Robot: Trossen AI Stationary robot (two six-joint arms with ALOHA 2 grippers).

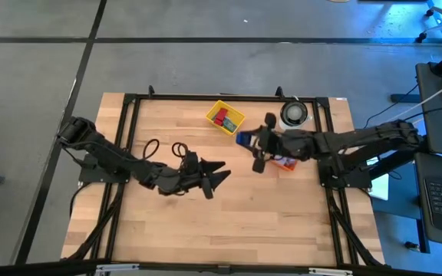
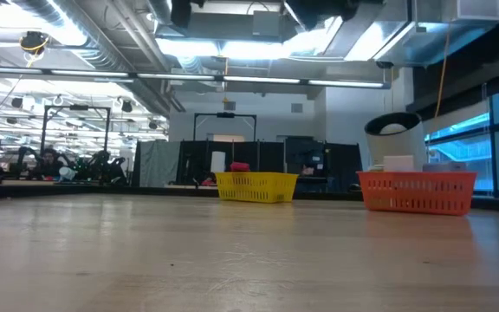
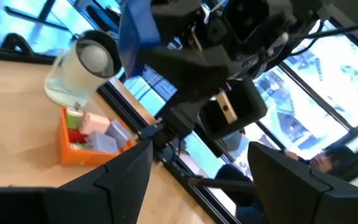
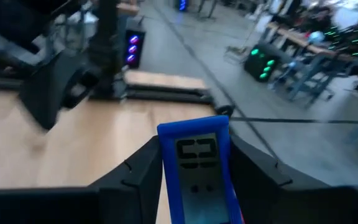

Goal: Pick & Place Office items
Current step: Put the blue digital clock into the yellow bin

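My right gripper [image 1: 253, 142] reaches in from the table's right and is shut on a flat dark blue piece [image 1: 243, 139], between the yellow bin [image 1: 225, 116] and the orange bin [image 1: 285, 162]. The yellow bin has red pieces [image 1: 222, 117] inside. The orange bin [image 3: 73, 152] holds pink, lavender and green pieces [image 3: 98, 130]. My left gripper [image 1: 222, 172] is open over the table's middle, pointing toward the right arm, and touches nothing. Only dark parts of both grippers show at the top edge of the low view. My right gripper pinches the dark blue piece [image 4: 197, 158] between its two fingers [image 4: 135, 171], one on each long side. The fingers point roughly level toward the table's left and lie along the piece. Its free end [image 4: 194, 127] sticks out past the fingertips. It is lifted clear of the table.
A white roll in a clear holder [image 1: 294, 113] stands at the far right, just behind the orange bin [image 2: 416, 192]. The yellow bin [image 2: 256, 186] sits near the far edge. A black cable loop [image 1: 153, 146] lies by the left arm. Bare wood stretches toward the near edge.
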